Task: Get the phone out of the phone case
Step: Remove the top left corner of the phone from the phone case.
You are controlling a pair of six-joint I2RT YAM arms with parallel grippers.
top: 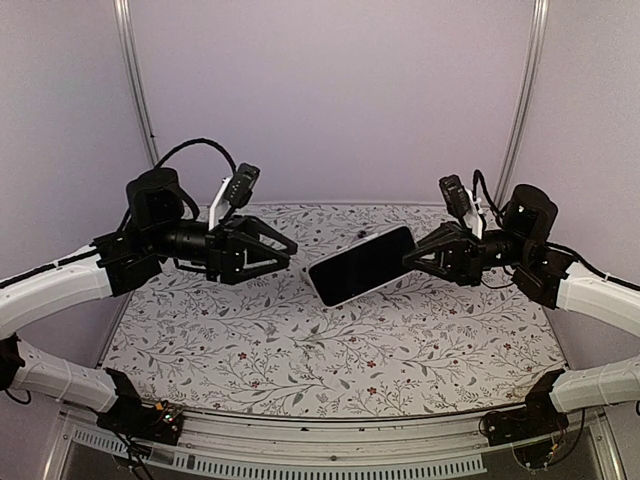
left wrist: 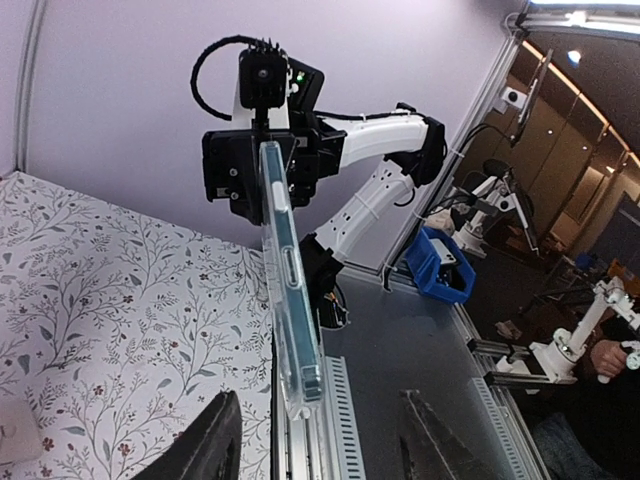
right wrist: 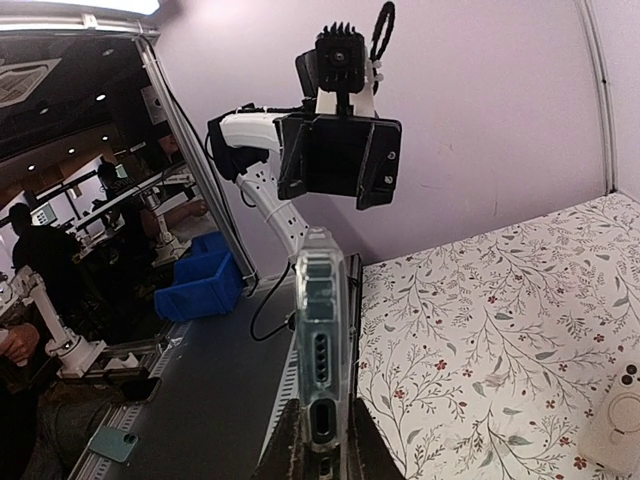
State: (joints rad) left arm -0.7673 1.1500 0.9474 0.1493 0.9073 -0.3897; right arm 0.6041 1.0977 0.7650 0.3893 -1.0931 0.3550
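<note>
The phone [top: 362, 265] sits in its clear phone case [right wrist: 322, 330] and hangs in the air over the middle of the table, dark screen facing up and forward. My right gripper [top: 412, 258] is shut on its right end. In the right wrist view the two fingers [right wrist: 292, 445] clamp the case's bottom edge by the port. My left gripper [top: 292, 252] stands open just left of the phone's free end, not touching it. In the left wrist view the phone [left wrist: 288, 300] shows edge-on, its near end level with the tips of the spread fingers [left wrist: 210, 440].
The table [top: 250, 340] has a floral cover. A pale flat object with camera rings [right wrist: 615, 430] lies on it, also seen as a pale corner [left wrist: 15, 430] in the left wrist view. A blue bin [left wrist: 440, 265] stands off the table beyond the metal rail.
</note>
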